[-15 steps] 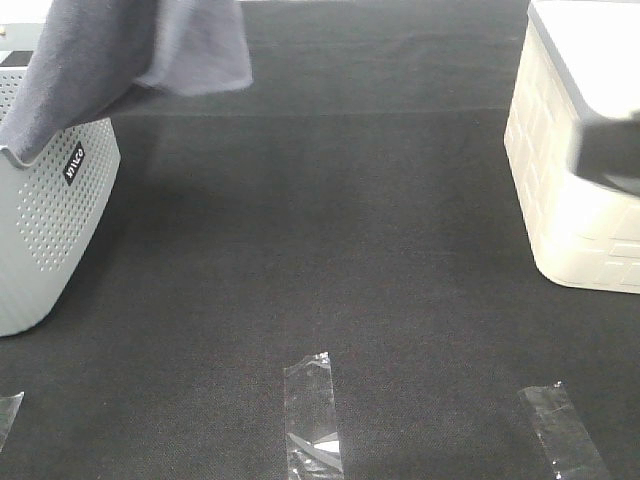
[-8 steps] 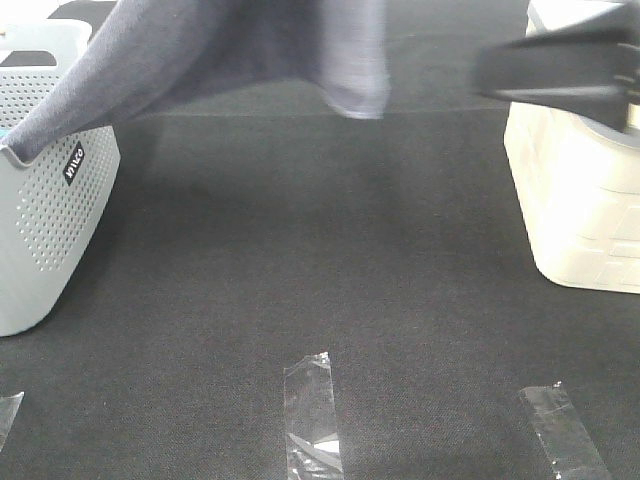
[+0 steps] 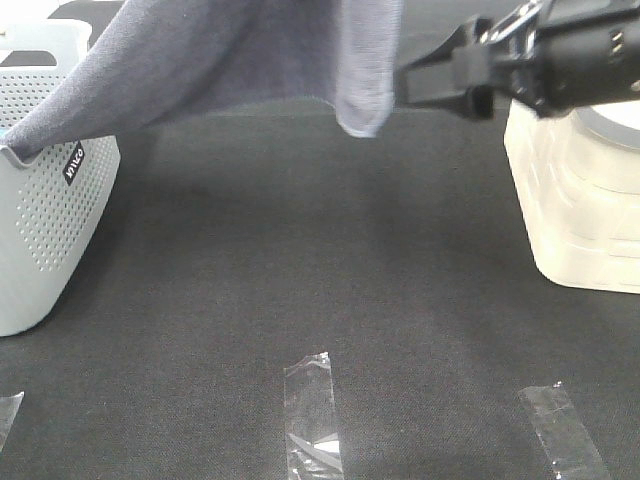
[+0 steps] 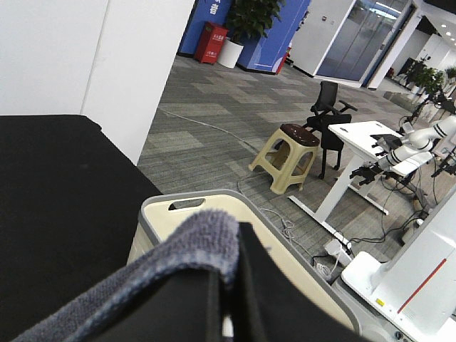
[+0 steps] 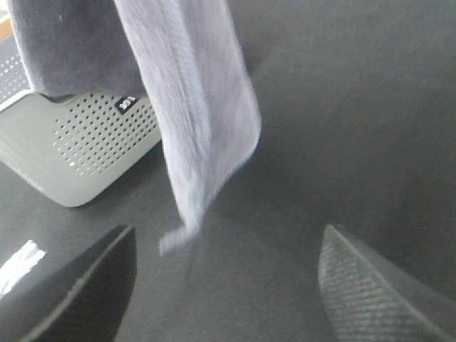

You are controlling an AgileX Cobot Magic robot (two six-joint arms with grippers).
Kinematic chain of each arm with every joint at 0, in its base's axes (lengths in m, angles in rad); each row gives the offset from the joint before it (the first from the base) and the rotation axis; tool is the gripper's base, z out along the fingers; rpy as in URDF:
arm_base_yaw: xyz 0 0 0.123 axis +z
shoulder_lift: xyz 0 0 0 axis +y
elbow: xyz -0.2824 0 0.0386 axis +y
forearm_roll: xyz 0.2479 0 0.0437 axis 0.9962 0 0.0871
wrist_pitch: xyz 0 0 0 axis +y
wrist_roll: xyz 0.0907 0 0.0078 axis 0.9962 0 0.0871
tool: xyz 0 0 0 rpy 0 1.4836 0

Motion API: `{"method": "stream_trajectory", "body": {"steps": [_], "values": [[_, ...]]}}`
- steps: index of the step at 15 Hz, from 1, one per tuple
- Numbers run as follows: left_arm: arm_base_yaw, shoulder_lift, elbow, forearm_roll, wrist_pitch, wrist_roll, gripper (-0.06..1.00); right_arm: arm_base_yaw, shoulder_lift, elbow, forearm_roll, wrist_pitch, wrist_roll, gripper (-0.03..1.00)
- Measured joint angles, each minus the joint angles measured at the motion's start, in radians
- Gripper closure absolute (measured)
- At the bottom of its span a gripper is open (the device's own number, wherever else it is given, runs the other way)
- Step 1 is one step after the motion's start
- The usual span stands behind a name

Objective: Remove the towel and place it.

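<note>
The left end effector point(image 4: 226, 303) is clamped shut on a fold of the long slate-grey microfibre towel point(image 4: 187, 239). The cloth bunches over and between its black fingers point(image 4: 285, 306). This end effector itself is out of the high camera's frame.

Below that grip the towel point(image 3: 210, 60) hangs in a broad sheet. One end slopes down and away to lie on the rim of the pale grey perforated plastic basket point(image 3: 50, 200), far to the side of the right end effector. The other end drops as a loose corner over the black cloth-covered surface point(image 3: 300, 260) and does not reach it.

The right end effector point(image 3: 405, 85) reaches in level, and its tips are just beside that hanging corner. In its own wrist view the jaws stand wide apart and empty. The two ribbed fingertips point(image 5: 377, 285) frame the towel point(image 5: 199, 121), which hangs ahead of them and between their lines. Whether either tip touches the cloth cannot be told.

Behind and beneath the right arm sits the cream plastic bin with a grey rim point(image 3: 565, 210). It also shows beyond the left end effector's fingers point(image 4: 153, 214). Three strips of clear tape point(image 3: 310, 410) lie on the surface, well below and apart from both end effectors.
</note>
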Motion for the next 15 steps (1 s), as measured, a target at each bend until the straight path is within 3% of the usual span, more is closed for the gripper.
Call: {"method": "stream_trajectory", "body": {"steps": [3, 8, 11, 15], "values": [[0.000, 0.000, 0.000, 0.000, 0.000, 0.003, 0.93, 0.000, 0.055, 0.000, 0.120, 0.064, -0.084, 0.28], [0.000, 0.000, 0.000, 0.000, 0.001, 0.003, 0.93, 0.000, 0.144, 0.000, 0.368, 0.056, -0.319, 0.20], [0.000, 0.000, 0.000, 0.000, 0.002, 0.006, 0.93, 0.000, 0.182, -0.003, 0.439, 0.019, -0.386, 0.21], [0.000, 0.000, 0.000, 0.000, 0.002, 0.006, 0.93, 0.000, 0.259, -0.070, 0.461, 0.050, -0.404, 0.24]]}}
